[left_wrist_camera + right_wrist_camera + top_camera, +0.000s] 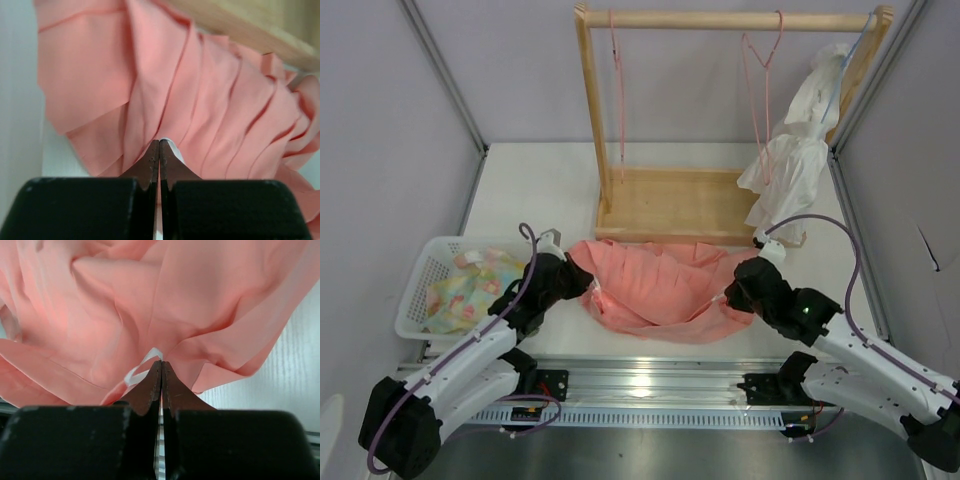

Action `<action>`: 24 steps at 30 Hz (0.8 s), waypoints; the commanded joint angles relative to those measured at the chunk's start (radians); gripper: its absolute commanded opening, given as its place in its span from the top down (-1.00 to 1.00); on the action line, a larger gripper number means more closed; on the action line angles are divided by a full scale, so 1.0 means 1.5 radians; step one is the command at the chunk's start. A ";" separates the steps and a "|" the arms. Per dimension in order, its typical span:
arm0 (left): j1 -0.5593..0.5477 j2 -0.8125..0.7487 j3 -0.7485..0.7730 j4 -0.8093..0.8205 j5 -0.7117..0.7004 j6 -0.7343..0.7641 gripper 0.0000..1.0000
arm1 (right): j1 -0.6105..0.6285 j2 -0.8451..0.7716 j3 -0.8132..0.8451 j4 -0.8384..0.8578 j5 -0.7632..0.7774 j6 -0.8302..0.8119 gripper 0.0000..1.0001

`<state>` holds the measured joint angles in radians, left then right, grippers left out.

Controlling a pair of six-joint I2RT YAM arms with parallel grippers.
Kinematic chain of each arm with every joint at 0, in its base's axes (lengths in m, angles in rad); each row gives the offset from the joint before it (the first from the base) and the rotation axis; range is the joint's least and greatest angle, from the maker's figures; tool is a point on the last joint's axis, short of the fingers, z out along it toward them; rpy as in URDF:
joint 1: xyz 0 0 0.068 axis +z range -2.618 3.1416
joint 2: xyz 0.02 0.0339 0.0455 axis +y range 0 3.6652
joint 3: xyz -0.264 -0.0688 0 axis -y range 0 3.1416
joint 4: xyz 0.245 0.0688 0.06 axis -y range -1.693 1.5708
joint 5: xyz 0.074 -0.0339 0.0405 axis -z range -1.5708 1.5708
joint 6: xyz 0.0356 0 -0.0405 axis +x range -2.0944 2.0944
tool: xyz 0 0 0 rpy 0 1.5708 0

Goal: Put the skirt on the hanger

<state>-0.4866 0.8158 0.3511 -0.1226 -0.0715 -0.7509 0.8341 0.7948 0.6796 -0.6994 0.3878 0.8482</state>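
Observation:
The salmon-pink pleated skirt (pixel 660 288) hangs slack between my two grippers, sagging to the table in front of the wooden rack. My left gripper (pixel 592 291) is shut on its left edge. In the left wrist view the gripper (pixel 159 142) pinches the fabric (pixel 200 100) at a small white ribbon. My right gripper (pixel 728 297) is shut on the right edge. In the right wrist view the gripper (pixel 161 362) pinches the skirt (pixel 125 305) at a white ribbon loop (pixel 142 369). Two pink wire hangers (pixel 617 90) (pixel 761 60) hang from the rack's rail, apart from the skirt.
The wooden rack (pixel 670 205) stands behind the skirt; its base also shows in the left wrist view (pixel 240 30). A white garment (pixel 790 165) hangs on a pale blue hanger (pixel 842 70) at the rail's right end. A white basket (pixel 420 285) at left holds a pastel patterned cloth (pixel 470 292).

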 commanded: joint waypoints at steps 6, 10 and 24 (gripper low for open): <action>-0.012 -0.012 0.117 0.036 0.077 0.104 1.00 | -0.034 0.029 0.170 -0.006 0.053 -0.078 1.00; -0.013 0.003 0.136 0.051 0.103 0.120 1.00 | -0.050 0.054 0.219 0.002 0.050 -0.113 1.00; -0.009 0.104 0.197 0.035 0.008 0.110 1.00 | -0.075 0.118 0.293 0.037 0.037 -0.168 1.00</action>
<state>-0.4999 0.9264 0.6006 -0.0937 -0.0410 -0.6010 0.7345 0.9634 1.0977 -0.6891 0.4320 0.6235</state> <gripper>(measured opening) 0.004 0.010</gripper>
